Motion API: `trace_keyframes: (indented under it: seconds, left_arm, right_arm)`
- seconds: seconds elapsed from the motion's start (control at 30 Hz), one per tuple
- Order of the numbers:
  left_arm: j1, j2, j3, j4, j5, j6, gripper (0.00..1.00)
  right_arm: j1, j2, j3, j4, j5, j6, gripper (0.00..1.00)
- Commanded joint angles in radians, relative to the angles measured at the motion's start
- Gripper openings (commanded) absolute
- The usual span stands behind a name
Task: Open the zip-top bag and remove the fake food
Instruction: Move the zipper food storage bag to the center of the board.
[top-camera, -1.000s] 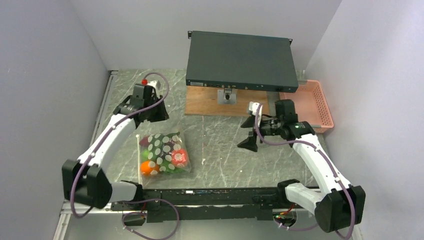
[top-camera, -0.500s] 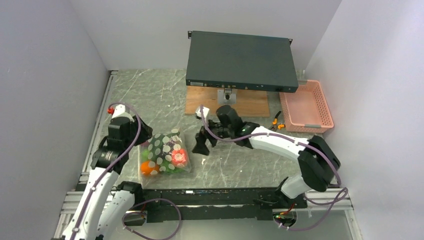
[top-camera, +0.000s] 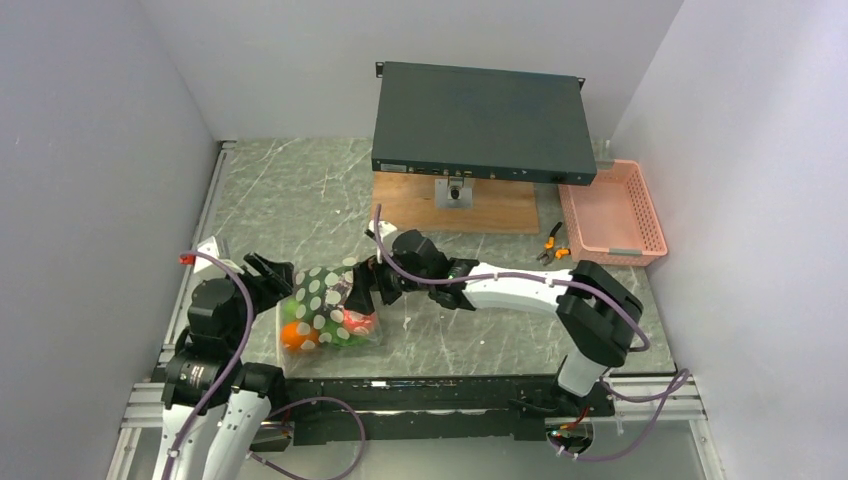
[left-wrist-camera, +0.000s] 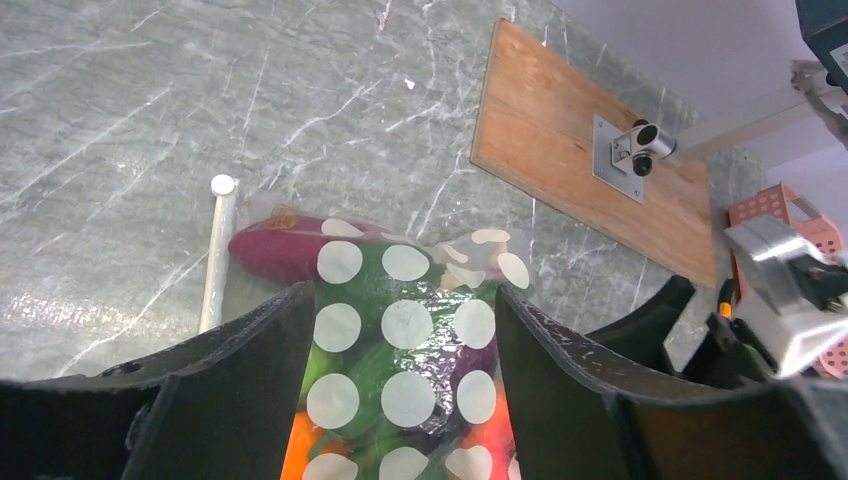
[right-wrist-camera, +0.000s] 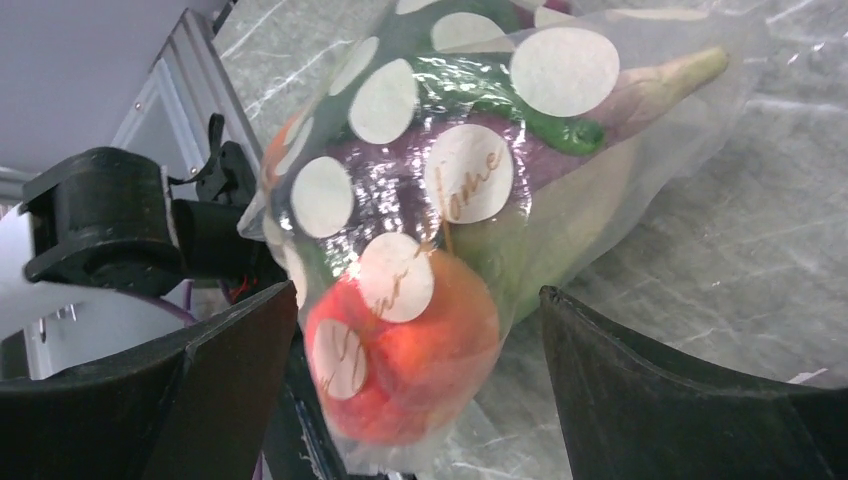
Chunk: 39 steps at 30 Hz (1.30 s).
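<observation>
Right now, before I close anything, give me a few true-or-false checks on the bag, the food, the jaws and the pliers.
1. The zip-top bag sits between the left jaws and the right jaws. True.
2. The fake food is already out of the bag. False: it is inside the bag.
3. Both sets of jaws stand open, one on each side of the bag. True.
4. The orange-handled pliers lie in the pink basket. False: they lie on the table, just outside the basket's near left corner.
</observation>
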<state>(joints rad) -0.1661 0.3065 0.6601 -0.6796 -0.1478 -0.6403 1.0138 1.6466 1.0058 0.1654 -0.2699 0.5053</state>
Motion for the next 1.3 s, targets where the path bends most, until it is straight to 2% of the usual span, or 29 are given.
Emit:
trace_keyframes:
  seconds: [0.0,0.03,0.1,0.13,0.2,0.3,0.37,0.53,0.63,0.73,0.83,0.97,1.17,1.27]
  left_arm:
    - [0.002,-0.019,-0.001,-0.035,0.014,-0.004,0.73]
    - [0.002,-0.022,0.001,-0.046,0.024,-0.005,0.74]
    - [0.003,-0.031,0.001,-0.068,0.037,-0.006,0.77]
    - [0.001,-0.039,0.000,-0.078,0.037,-0.009,0.79]
    - [0.001,-0.060,-0.002,-0.099,0.035,-0.013,0.83]
    - [0.002,-0.089,-0.001,-0.131,0.043,-0.025,0.94]
    - [0.002,-0.097,0.006,-0.156,0.067,-0.048,0.99]
    - [0.002,-0.068,0.022,-0.185,0.127,-0.095,1.00]
    - [0.002,-0.039,-0.009,-0.121,0.164,-0.124,1.00]
    - [0.002,0.020,-0.091,0.008,0.246,-0.191,1.00]
    - [0.003,0.102,-0.212,0.217,0.374,-0.298,0.99]
    - [0.004,0.205,-0.356,0.495,0.458,-0.408,0.96]
    - [0.003,0.430,-0.385,0.664,0.584,-0.353,0.94]
    - [0.001,0.531,-0.422,0.831,0.665,-0.356,0.91]
  right_arm:
    - [0.003,0.052,0.047,0.052,0.056,0.094,0.91]
    - [0.004,0.061,0.044,0.061,0.049,0.096,0.88]
    - [0.003,0.074,0.041,0.084,0.023,0.094,0.76]
    - [0.003,0.077,0.040,0.094,0.014,0.090,0.68]
    - [0.002,0.076,0.037,0.111,-0.002,0.082,0.44]
    - [-0.011,0.055,0.030,0.115,-0.003,0.049,0.11]
    - [-0.029,0.026,0.023,0.079,0.024,0.018,0.01]
    - [-0.145,-0.089,-0.052,-0.008,0.006,-0.060,0.00]
    - [-0.225,-0.174,-0.104,-0.058,-0.012,-0.103,0.00]
    - [-0.300,-0.243,-0.154,-0.098,-0.045,-0.128,0.00]
    - [-0.371,-0.281,-0.211,-0.109,-0.110,-0.132,0.00]
    - [-0.437,-0.324,-0.290,-0.060,-0.197,-0.154,0.00]
    - [-0.478,-0.317,-0.355,-0.028,-0.203,-0.152,0.00]
    - [-0.491,-0.317,-0.375,-0.039,-0.184,-0.167,0.00]
